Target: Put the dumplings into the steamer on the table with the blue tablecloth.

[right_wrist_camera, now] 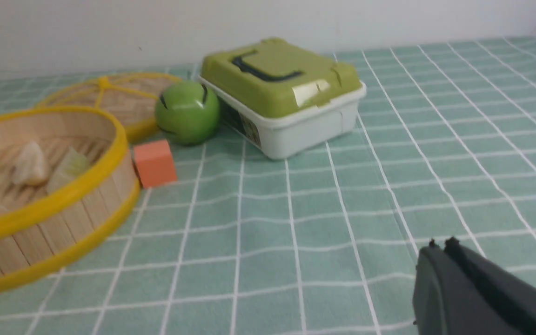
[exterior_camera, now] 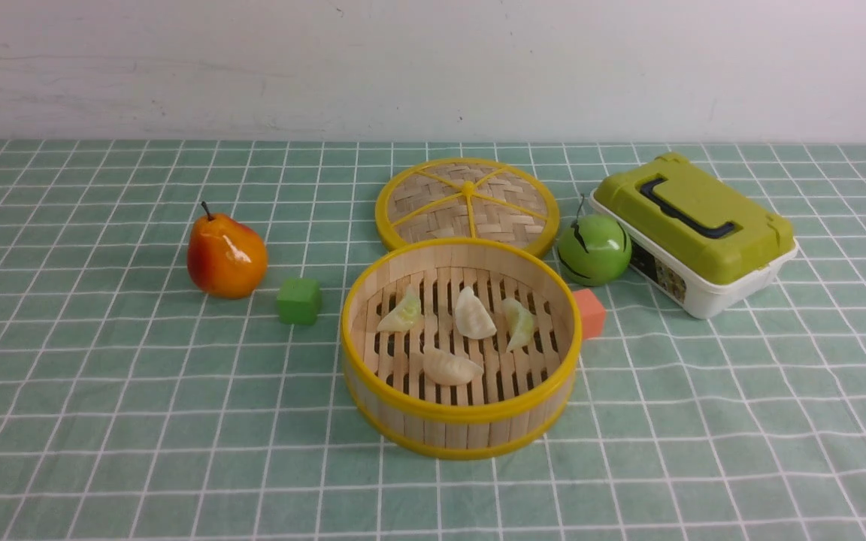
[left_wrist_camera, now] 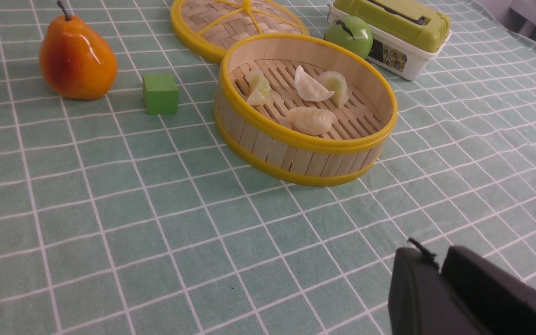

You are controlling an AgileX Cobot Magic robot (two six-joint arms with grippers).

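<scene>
The round bamboo steamer (exterior_camera: 403,270) stands mid-table on the blue tablecloth (exterior_camera: 102,413). Inside lie two pale green dumplings (exterior_camera: 403,312) (exterior_camera: 519,323) and two cream-white dumplings (exterior_camera: 474,314) (exterior_camera: 449,367). The steamer also shows in the left wrist view (left_wrist_camera: 296,153) and the right wrist view (right_wrist_camera: 63,204). Neither arm shows in the front view. My left gripper (left_wrist_camera: 438,260) is shut and empty, above bare cloth, well short of the steamer. My right gripper (right_wrist_camera: 440,245) is shut and empty, above bare cloth to the steamer's right.
The woven yellow-rimmed lid (exterior_camera: 467,203) lies flat behind the steamer. A pear (exterior_camera: 226,255) and a green cube (exterior_camera: 299,300) sit to its left. A green apple (exterior_camera: 594,249), an orange cube (exterior_camera: 589,312) and a green-lidded white box (exterior_camera: 692,233) sit to its right.
</scene>
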